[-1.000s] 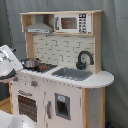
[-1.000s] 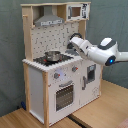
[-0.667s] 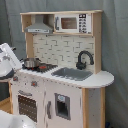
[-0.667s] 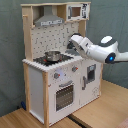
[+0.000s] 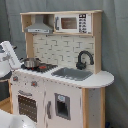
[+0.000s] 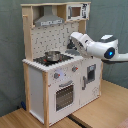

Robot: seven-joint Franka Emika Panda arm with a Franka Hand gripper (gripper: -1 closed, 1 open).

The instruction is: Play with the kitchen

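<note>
A grey curtain hangs behind the kitchen, which stands on a wooden floor. The arm reaches over its counter from 3 o'clock, seemingly approaching the small pot; whether the hand is open, I cannot tell. Next it should descend toward the pot.

The kitchen is pale wood with white panels, and its back wall has a white brick-tile pattern with thin dark lines, plus a grey hood up top and a white microwave with a dark window. The hob is black with red rings and carries a shiny silver pot, while the tap is black over a grey sink. The robot arm is white with a blue glowing spot, the backdrop is a grey-green curtain, and the floor looks like light brown wood.
</note>
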